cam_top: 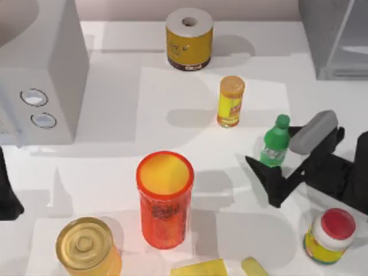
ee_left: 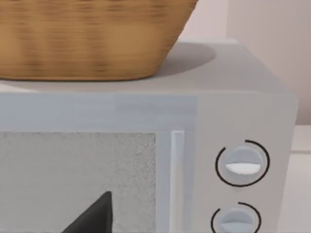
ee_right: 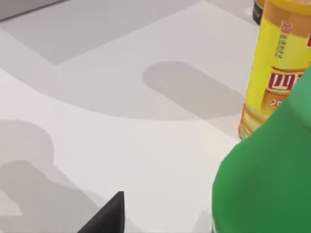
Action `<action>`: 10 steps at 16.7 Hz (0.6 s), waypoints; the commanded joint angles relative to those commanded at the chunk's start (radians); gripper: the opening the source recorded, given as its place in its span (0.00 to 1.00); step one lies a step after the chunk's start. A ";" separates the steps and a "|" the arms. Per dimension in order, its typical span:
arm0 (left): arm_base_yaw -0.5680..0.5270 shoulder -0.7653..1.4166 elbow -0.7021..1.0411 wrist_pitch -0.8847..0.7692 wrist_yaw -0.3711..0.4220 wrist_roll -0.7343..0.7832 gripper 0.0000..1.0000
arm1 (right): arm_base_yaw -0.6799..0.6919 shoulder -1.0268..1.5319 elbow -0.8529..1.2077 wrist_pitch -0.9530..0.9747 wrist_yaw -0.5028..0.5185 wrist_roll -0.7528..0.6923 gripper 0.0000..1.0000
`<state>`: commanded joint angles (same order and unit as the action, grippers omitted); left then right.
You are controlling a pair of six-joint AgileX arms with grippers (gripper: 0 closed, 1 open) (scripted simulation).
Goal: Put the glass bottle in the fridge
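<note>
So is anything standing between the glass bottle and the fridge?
Nothing visible does. The glass bottle stands at the right gripper, and the bare table runs from it to the fridge at the far right corner.

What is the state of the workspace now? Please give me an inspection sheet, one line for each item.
Surface: white table, with shadows on it.
Job's things: glass bottle upright at the table's right, between the open fingers of the right gripper; fridge at the far right corner.
Clutter: yellow cylinder with orange lid; yellow roll-shaped can; tall orange jar; gold-lidded tin; red-capped jar; yellow pieces at the near edge.
Grippers: right gripper around the bottle, not shut on it; left gripper parked at the table's left edge.
Cables: nothing seen.
Surroundings: grey box with two dials on the left, a wicker basket on top.
</note>
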<state>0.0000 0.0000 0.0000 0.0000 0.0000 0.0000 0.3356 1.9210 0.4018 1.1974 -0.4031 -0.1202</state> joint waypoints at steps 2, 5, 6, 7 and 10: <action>0.000 0.000 0.000 0.000 0.000 0.000 1.00 | 0.000 0.000 0.000 0.000 0.000 0.000 0.63; 0.000 0.000 0.000 0.000 0.000 0.000 1.00 | 0.000 0.000 0.000 0.000 0.000 0.000 0.40; 0.000 0.000 0.000 0.000 0.000 0.000 1.00 | 0.000 0.000 0.000 0.000 0.000 0.000 0.33; 0.000 0.000 0.000 0.000 0.000 0.000 1.00 | 0.000 0.000 0.000 0.000 0.000 0.000 0.25; 0.000 0.000 0.000 0.000 0.000 0.000 1.00 | 0.000 0.000 0.000 0.000 0.000 0.000 0.03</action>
<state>0.0000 0.0000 0.0000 0.0000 0.0000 0.0000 0.3356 1.9210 0.4018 1.1974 -0.4031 -0.1202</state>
